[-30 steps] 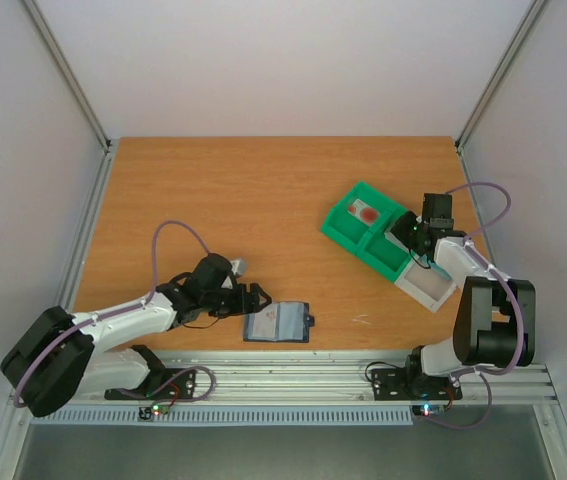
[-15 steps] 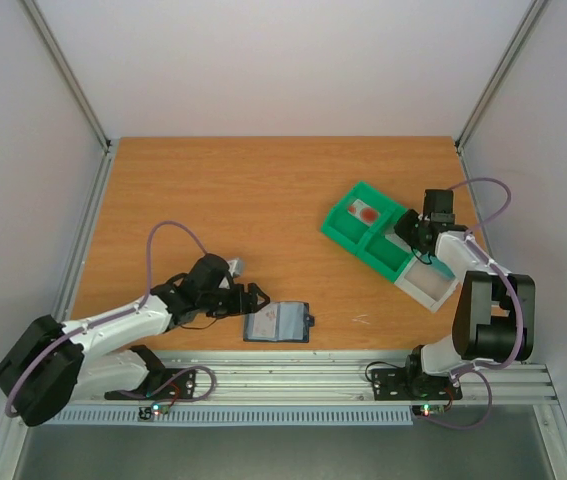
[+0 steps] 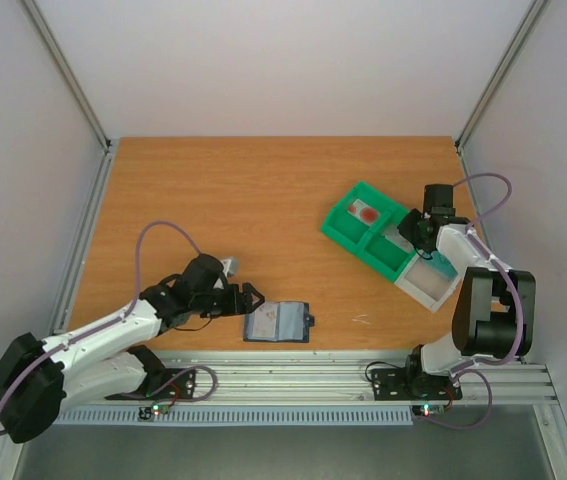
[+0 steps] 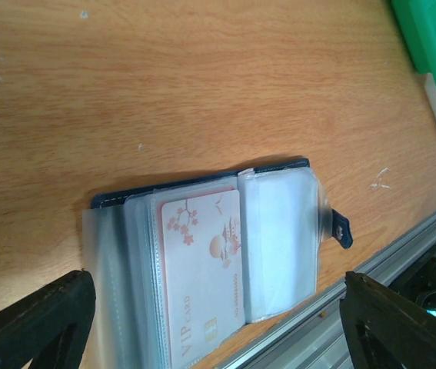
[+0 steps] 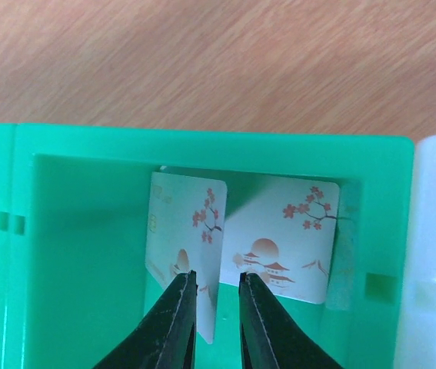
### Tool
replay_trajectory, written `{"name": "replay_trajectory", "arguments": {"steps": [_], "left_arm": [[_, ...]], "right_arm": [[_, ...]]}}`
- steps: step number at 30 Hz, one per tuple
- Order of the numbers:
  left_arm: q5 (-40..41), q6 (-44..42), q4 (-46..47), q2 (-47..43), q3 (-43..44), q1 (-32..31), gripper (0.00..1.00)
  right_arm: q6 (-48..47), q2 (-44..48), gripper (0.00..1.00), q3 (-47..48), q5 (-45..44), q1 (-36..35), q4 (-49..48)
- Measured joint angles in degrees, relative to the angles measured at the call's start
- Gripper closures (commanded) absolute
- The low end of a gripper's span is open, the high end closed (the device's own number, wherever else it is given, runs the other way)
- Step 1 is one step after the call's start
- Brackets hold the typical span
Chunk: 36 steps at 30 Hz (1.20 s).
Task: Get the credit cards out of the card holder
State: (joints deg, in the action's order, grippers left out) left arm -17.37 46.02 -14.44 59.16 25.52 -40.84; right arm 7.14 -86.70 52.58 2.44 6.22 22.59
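the card holder (image 3: 277,323) lies open at 6 o'clock on the table (image 3: 253,200), by the near edge. one whitish credit card (image 4: 202,265) with red blossoms sits in its clear sleeve. the left gripper (image 3: 252,300) hovers just at the holder's 9 o'clock side, its fingers (image 4: 33,323) spread wide and grasping nothing. at 3 o'clock the right gripper (image 5: 218,277) hangs inside the green tray (image 5: 202,146). its jaws are a narrow slit apart, released, over the lower corner of one of two credit cards (image 5: 291,246) leaning there.
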Motion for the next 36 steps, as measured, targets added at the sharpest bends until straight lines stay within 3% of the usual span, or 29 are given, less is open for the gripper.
{"name": "replay_trajectory", "arguments": {"steps": [10,20,25,36], "left_arm": [[1.2,-1.3,-4.7,-3.3,1.6,0.0,0.12],[1.4,-1.8,-8.7,-6.0,1.8,0.0,0.12],[1.4,-1.9,-9.8,-7.5,1.8,0.0,0.12],[1.8,-2.8,-11.4,-8.2,1.9,0.0,0.12]], "right_arm": [[0.2,-0.1,0.79,2.8,-4.1,0.1,5.0],[0.3,1.7,0.91,5.5,-2.5,-0.7,9.6],[0.5,1.4,0.92,5.5,0.7,-1.1,9.4],[-0.2,-8.0,0.93,6.9,0.6,-1.1,8.9]]}}
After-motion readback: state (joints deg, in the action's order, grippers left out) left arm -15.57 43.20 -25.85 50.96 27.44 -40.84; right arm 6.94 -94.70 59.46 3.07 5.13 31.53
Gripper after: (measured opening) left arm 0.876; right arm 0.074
